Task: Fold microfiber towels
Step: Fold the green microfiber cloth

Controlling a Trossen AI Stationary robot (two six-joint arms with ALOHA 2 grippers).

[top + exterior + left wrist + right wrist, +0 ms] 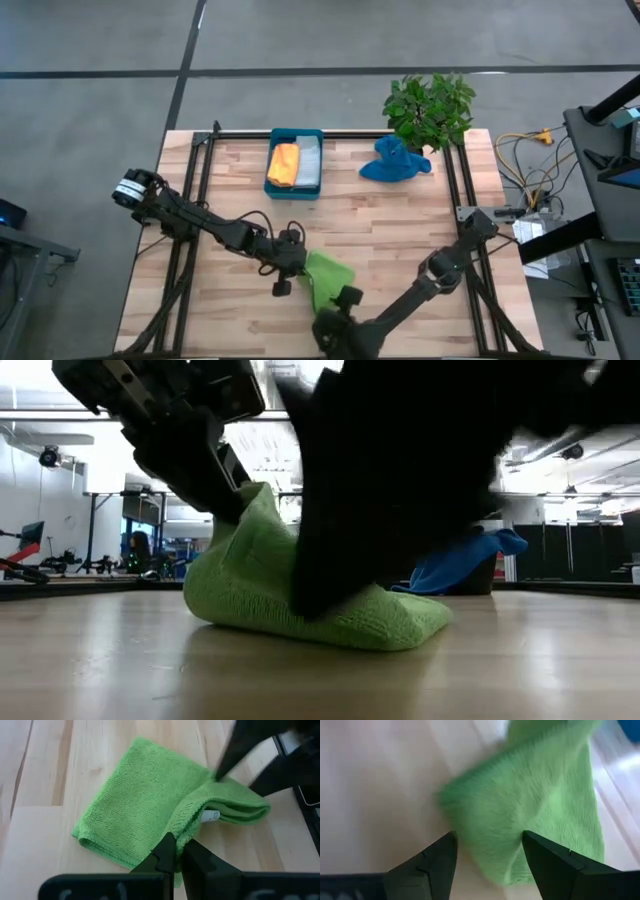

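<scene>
A lime green towel [330, 277] lies partly doubled over on the wooden table [400, 230], near the front middle. My left gripper [178, 852] reaches it from the left and is shut on it. My right gripper [489, 837] is open, coming in from the near right edge. Its two fingers stand over one end of the green towel [535, 805]. A blue towel [393, 160] lies bunched at the far right. An orange towel [284, 164] and a grey towel [308, 162] lie in a teal tray [295, 133] at the back. My left gripper pinches the green towel's hemmed edge [186, 832] between its two fingers, slanting down from the table's left. That part is drawn up into a peak [255, 505]; the rest of the towel [370, 625] lies on the table. My right gripper: I cannot tell whether it touches the towel.
A potted plant [430, 108] stands at the far right corner behind the blue towel. Cables and equipment [540, 190] lie beyond the right edge. Bare wood stretches between the tray and the green towel [300, 225].
</scene>
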